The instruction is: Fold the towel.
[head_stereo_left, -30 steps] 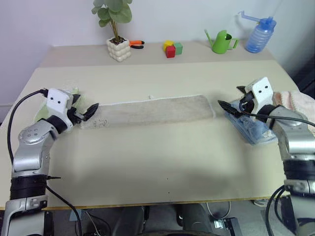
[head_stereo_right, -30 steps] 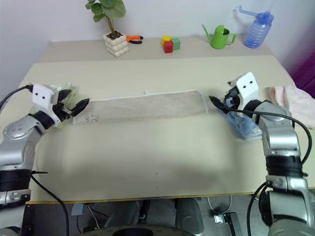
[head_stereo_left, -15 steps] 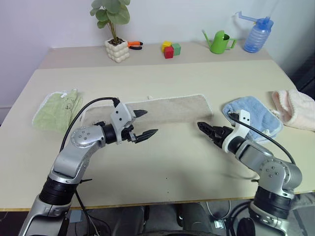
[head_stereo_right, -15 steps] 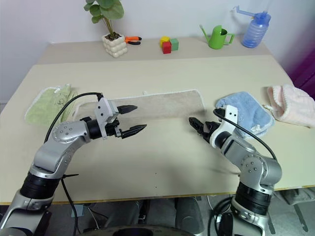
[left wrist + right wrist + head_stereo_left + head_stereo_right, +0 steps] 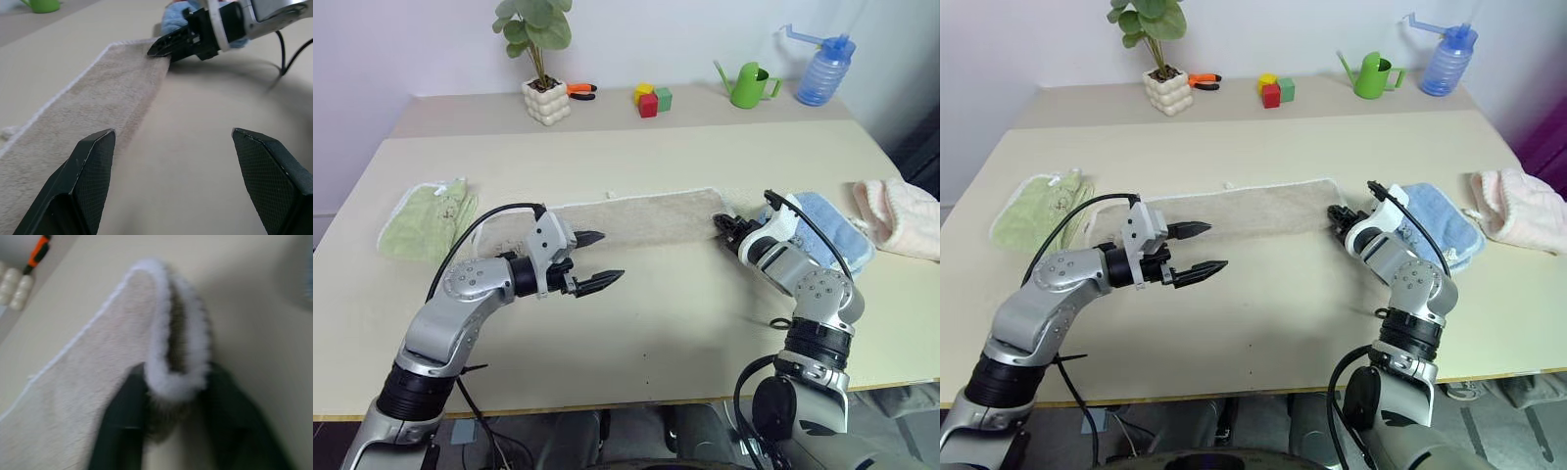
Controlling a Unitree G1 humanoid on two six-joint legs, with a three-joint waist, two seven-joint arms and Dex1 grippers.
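The beige towel lies flat in a long strip across the middle of the table, white edging showing. My right gripper is at the strip's right end, shut on the towel, and the right wrist view shows the white-edged corner bunched between the dark fingers. My left gripper hovers open over the strip's near edge, left of centre, pointing right. In the left wrist view its wide-spread fingers frame the towel and the right gripper beyond.
A pale green towel lies at the left, a light-blue towel just right of the right gripper, and a pink cloth at the right edge. Along the back stand a potted plant, pliers, blocks, a watering can and a spray bottle.
My right gripper went from open beside the blue towel to the beige towel's right corner and closed on it. My left gripper left the towel's left end and swung right, staying open.
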